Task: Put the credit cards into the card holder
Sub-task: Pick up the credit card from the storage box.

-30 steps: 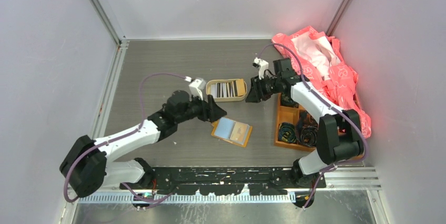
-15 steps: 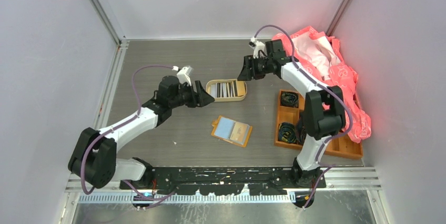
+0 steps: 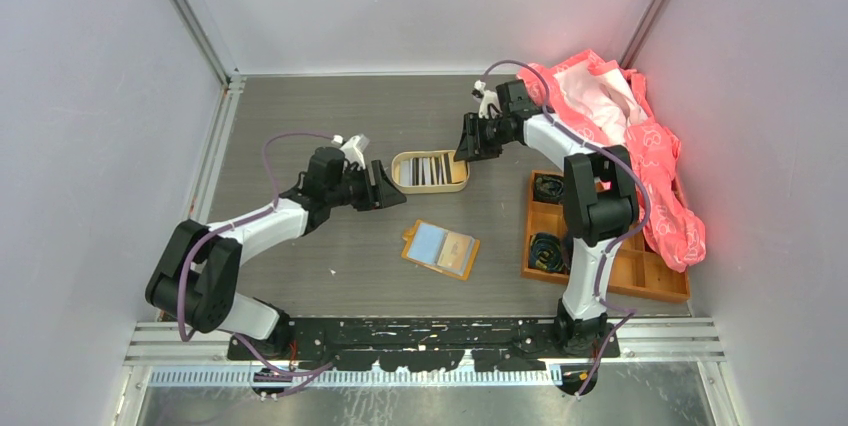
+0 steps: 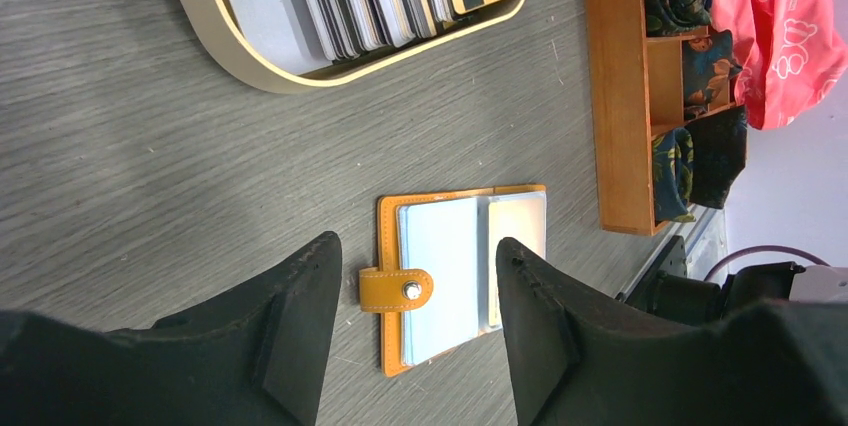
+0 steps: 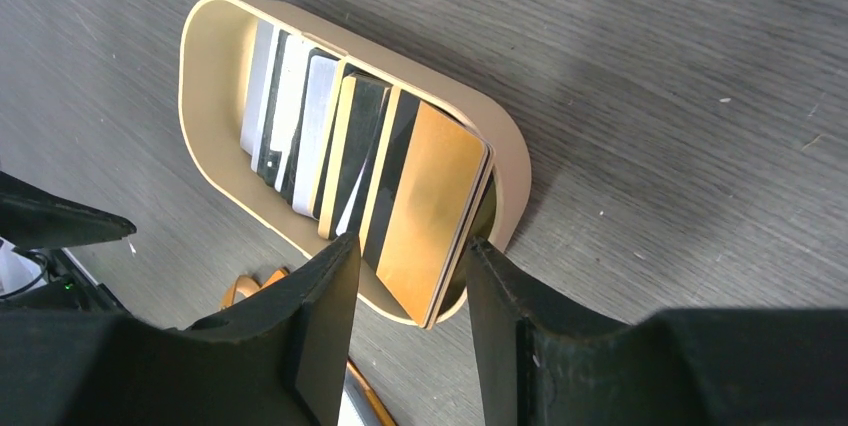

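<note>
Free table [image 3: 452,212] between card holder [image 3: 441,249] and tin [image 3: 431,171]

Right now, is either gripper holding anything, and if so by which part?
Nothing is held. The left gripper is open and empty; the right gripper is open astride the gold card in the beige tin, not clamping it.

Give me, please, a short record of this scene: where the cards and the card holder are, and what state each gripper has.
cards: credit cards standing on edge in the oval beige tin
card holder: small orange folding wallet, lying open on the grey table, apart from the tin
left gripper: open, empty, near one end of the tin
right gripper: open, empty, above the tin's other end
other: orange wooden compartment tray; pink cloth
</note>
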{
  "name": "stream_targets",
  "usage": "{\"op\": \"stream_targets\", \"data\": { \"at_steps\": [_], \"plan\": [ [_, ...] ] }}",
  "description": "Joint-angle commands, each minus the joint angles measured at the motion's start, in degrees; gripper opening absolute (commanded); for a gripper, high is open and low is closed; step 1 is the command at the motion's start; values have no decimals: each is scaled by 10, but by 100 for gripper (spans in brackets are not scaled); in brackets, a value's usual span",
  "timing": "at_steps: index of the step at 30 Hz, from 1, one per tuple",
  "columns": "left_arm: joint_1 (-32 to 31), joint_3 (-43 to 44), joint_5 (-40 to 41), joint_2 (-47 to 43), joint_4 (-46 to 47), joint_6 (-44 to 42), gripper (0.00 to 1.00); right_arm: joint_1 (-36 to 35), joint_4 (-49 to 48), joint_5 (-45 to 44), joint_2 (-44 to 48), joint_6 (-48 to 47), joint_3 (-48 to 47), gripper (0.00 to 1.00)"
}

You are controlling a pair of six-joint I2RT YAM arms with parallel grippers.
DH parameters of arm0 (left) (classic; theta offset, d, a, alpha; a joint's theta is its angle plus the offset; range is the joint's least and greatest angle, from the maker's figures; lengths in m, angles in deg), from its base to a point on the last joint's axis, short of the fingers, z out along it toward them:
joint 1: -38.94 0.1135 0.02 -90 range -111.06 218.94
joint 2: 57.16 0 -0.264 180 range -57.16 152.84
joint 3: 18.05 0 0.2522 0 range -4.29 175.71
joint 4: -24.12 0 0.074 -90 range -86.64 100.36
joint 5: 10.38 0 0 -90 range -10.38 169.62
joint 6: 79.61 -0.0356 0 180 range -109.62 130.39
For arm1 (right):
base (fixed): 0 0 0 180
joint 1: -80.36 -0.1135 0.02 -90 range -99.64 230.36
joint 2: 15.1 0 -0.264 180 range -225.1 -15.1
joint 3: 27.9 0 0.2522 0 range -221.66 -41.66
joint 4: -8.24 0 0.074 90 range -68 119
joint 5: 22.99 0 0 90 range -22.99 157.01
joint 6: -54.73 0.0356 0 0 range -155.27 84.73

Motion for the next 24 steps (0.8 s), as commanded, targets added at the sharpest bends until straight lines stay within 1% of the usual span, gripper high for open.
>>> {"op": "stream_targets", "data": {
  "at_steps": [1,17,24],
  "plan": [
    [5,-5,-23,-4,42,10,58,-5,4,-15,-2,7,-30,49],
    [6,-14,-24,-2,48,14,58,-18,20,-20,-38,43,-46,49],
    [6,-14,-29,1,49,18,58,-26,31,-23,-57,47,-67,51]
  ]
}}
